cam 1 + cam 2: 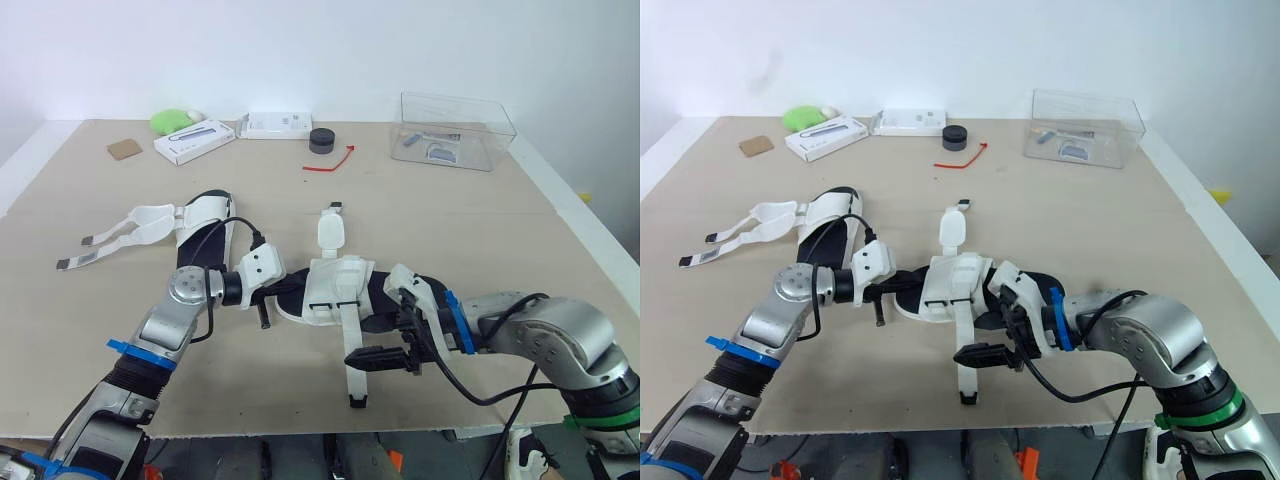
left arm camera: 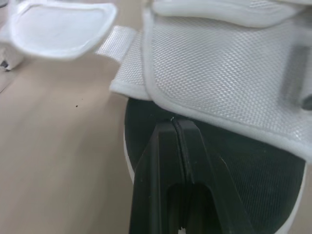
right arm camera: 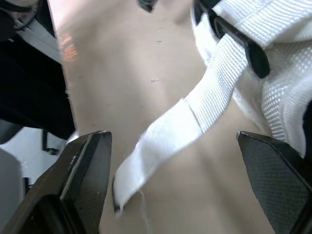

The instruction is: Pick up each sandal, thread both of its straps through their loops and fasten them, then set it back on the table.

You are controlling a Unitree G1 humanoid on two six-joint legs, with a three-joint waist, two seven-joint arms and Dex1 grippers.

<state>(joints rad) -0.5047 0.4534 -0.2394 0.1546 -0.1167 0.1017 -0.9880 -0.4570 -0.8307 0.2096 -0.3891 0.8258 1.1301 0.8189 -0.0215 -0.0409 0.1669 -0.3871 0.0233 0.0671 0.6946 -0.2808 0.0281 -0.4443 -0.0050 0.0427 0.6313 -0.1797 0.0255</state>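
The right gripper (image 3: 173, 141) is spread wide, its fingers standing either side of the loose strap (image 3: 165, 131) without pinching it. It sits low over the table (image 1: 500, 230), near the front edge, with bare board open to its right. The left gripper (image 2: 174, 126) is clenched with nothing visible between its tips, which rest on the black footbed under the white mesh flap at the left end of the near sandal (image 1: 335, 285). The second sandal (image 1: 200, 222) lies well apart to the left, its straps splayed toward the left edge, and a clear box (image 1: 455, 130) stands by the far edge.
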